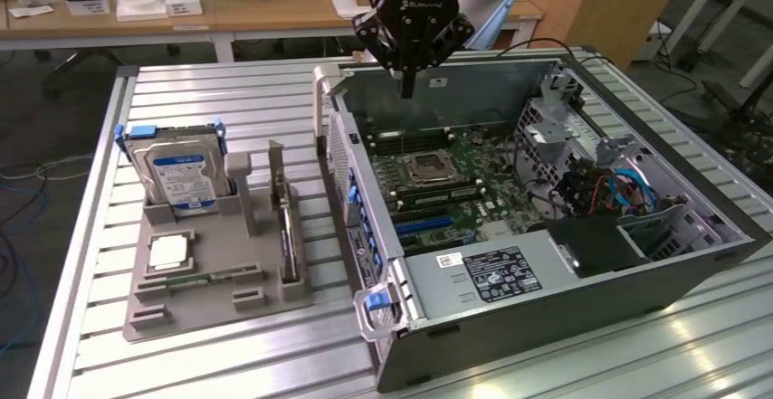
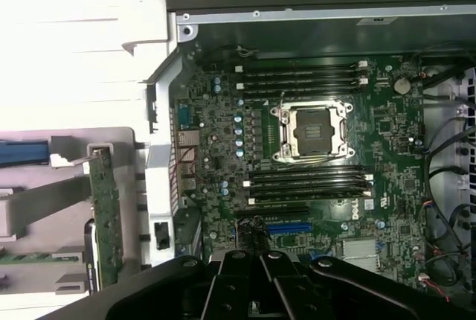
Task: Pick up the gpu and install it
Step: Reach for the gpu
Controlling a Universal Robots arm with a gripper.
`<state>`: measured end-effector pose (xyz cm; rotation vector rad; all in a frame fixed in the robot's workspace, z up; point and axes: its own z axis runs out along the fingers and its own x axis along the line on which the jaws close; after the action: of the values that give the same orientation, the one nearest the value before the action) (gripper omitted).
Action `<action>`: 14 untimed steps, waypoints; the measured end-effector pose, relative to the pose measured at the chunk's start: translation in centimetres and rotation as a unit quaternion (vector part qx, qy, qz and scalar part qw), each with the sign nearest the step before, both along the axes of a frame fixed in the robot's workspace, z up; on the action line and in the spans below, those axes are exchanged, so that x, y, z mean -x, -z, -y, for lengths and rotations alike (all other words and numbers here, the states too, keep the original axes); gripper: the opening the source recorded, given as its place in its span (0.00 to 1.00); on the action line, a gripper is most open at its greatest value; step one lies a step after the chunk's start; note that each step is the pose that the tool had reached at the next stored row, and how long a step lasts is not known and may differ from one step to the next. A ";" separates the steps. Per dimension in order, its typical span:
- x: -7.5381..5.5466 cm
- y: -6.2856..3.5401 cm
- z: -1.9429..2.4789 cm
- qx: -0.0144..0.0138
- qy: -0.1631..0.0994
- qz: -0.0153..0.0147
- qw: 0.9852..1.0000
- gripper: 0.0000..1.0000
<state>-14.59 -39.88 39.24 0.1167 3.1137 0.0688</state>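
GPU (image 1: 288, 236) not yet picked, upright in grey holder (image 1: 199, 304); hand (image 1: 408, 90) closed, empty, above open case (image 1: 544, 327).

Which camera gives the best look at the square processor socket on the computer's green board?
The wrist view: it looks straight down on the processor socket, showing its whole metal frame squarely. The exterior view shows the same socket slanted, from above one side.

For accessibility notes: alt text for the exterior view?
The shut, empty hand hangs over the open computer case, near its far wall. The gpu stands on edge in the grey tray on the exterior view's left, beside a hard drive.
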 end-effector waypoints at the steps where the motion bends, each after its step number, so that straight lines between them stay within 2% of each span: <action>1: 0.2 0.00 0.00 0.000 0.000 0.000 1.000 0.11; 14: 3.5 0.06 -0.08 0.000 0.000 0.000 1.000 0.11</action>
<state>-18.05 -39.80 39.18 0.1167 3.1136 0.0688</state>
